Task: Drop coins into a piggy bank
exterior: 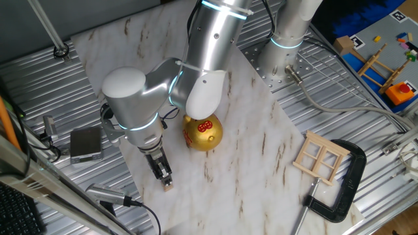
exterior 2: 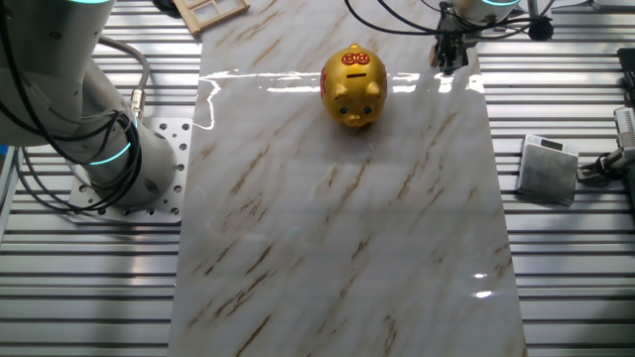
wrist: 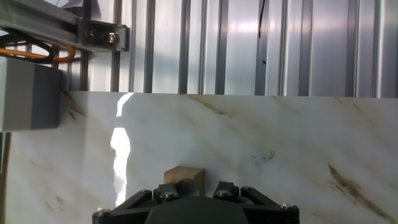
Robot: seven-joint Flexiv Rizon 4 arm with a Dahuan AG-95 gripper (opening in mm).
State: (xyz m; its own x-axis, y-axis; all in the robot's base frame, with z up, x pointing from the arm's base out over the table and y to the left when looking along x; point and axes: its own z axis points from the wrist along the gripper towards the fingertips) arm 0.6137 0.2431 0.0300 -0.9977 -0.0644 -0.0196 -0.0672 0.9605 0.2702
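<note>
While the small wooden block (wrist: 184,175) sits at the gripper (exterior: 167,180) (jaws hidden), the piggy bank (exterior: 202,133) stands apart.

Marble-patterned board (exterior: 261,150) laid over ribbed metal table (exterior: 366,117). Small wooden window frame (exterior: 321,156) near one board corner, just beside a black C-clamp (exterior: 345,189). Grey box (exterior: 86,143) off the board's edge on the ribs, cabled; same box (exterior 2: 549,169) on the right in the other fixed view. Blue surface (exterior: 385,46) at far corner, carrying a small wooden ladder-like frame (exterior: 373,65) and an orange block (exterior: 400,93). Metal bracket with screws (wrist: 102,34) at upper left in hand view.
</note>
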